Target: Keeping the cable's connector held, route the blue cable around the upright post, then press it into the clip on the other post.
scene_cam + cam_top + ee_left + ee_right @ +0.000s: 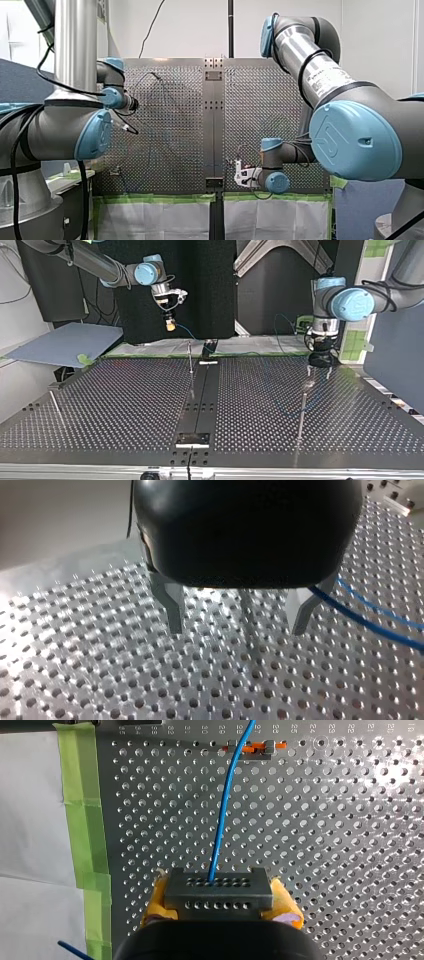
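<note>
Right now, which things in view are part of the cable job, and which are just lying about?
Job: blue cable, connector, my right gripper, post, my left gripper, orange clip.
Lying about: green tape, grey board.

Left arm (75,50), right arm (295,45): silver tubes; grey joints; light-blue caps (355,135); loose black cables (41,67)
Left gripper (237,630): rounded black body; two thin grey metal fingers (172,605)
Right gripper (222,910): black body; yellow pads (287,912)
Marking: dark lettering (325,76) on right arm's tube
</note>
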You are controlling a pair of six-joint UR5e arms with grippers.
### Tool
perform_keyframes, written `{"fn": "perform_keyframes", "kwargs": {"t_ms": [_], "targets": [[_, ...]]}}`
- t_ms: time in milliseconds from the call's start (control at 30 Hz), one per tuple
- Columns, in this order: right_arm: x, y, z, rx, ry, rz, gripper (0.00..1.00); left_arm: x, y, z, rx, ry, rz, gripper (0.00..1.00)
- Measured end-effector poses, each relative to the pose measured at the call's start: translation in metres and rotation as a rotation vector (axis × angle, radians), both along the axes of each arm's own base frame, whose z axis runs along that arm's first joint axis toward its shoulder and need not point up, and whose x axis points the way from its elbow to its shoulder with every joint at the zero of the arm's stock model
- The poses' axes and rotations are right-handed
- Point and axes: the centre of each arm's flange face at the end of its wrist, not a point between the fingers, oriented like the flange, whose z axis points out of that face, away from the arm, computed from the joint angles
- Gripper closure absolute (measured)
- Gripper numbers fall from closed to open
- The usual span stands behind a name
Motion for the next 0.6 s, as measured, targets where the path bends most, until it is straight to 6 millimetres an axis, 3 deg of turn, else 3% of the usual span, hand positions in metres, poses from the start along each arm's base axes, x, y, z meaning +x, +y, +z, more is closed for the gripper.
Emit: {"fn": "perform_keyframes", "kwargs": {"t_ms": [400, 600], "targets": [[0.000, 0.000, 0.000, -0.001, 0.000, 0.001, 1.00, 0.031, -0.001, -0.009, 0.054, 0.090, -0.002, 0.00], [0.000, 0.000, 0.000, -0.001, 0.001, 0.001, 1.00, 0.048, 0.001, 0.003, 0.056, 0.084, -0.004, 0.00]]}}
